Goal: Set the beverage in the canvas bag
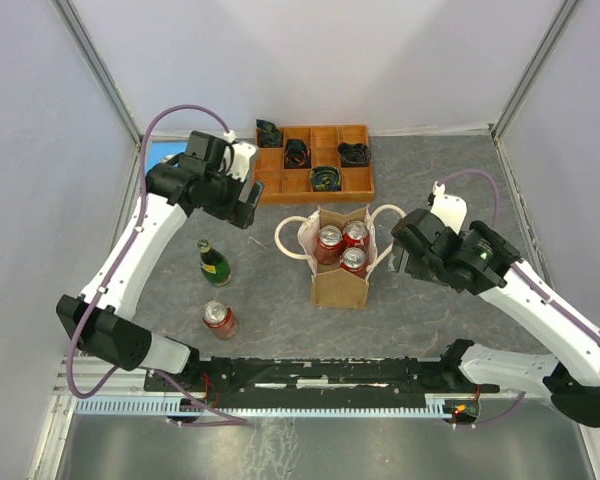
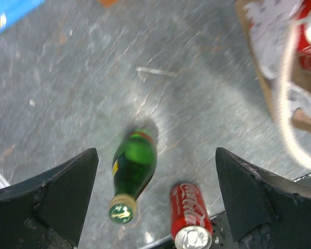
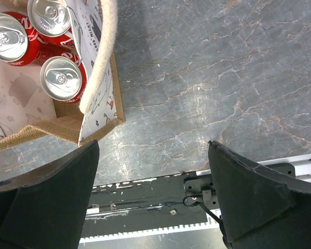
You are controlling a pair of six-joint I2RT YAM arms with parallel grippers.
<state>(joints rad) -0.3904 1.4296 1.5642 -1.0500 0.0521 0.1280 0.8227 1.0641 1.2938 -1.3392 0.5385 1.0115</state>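
Note:
The canvas bag (image 1: pixel 338 288) stands open mid-table with cream handles and three red cans (image 1: pixel 343 247) inside. Two beverages stand on the table to its left: a green glass bottle (image 1: pixel 214 263) and a red can (image 1: pixel 219 319). My left gripper (image 1: pixel 246 203) hangs open above and behind the bottle, holding nothing. In the left wrist view the bottle (image 2: pixel 133 166) and the can (image 2: pixel 189 212) lie below the open gripper (image 2: pixel 156 153). My right gripper (image 1: pixel 404 250) is open just right of the bag. In its wrist view the bag (image 3: pixel 52 132) is at the upper left of the empty gripper (image 3: pixel 153 142).
An orange compartmented tray (image 1: pixel 315 160) holding dark items sits behind the bag. A blue object (image 1: pixel 165 152) lies at the far left corner. The black rail (image 1: pixel 310 375) with the arm bases runs along the near edge. Walls enclose the table on three sides.

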